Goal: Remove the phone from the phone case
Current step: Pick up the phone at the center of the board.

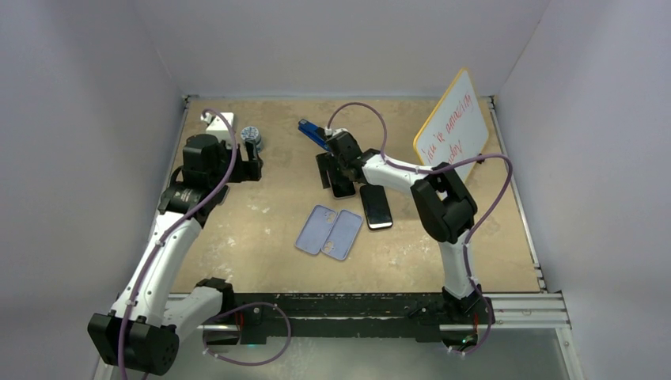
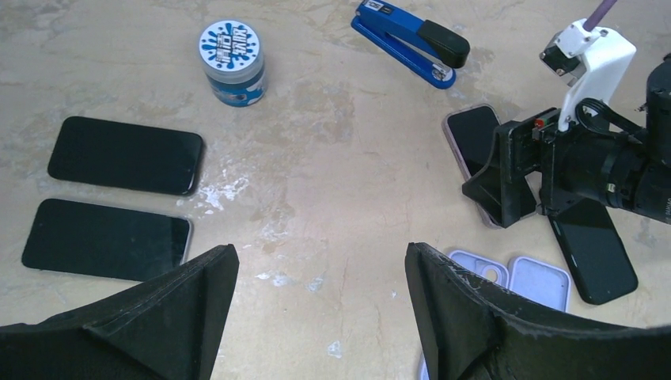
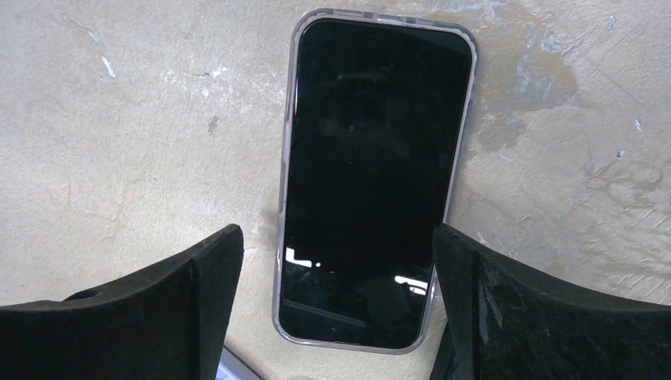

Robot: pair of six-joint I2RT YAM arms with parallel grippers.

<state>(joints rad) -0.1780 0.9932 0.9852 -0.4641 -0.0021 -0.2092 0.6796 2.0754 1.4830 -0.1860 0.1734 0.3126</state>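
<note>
A black phone in a clear, lilac-tinged case lies screen-up on the table, still in its case. My right gripper hovers just above its near end, open. The left finger stands clear of the case, and the right finger is close to the case's right edge. In the top view the right gripper covers most of that phone. My left gripper is open over bare table with nothing between its fingers, at the left in the top view.
A bare phone lies right of the cased one. Two empty lilac cases lie in the middle. A blue stapler, a blue-lidded jar and a whiteboard stand at the back. Two more black phones lie at the left.
</note>
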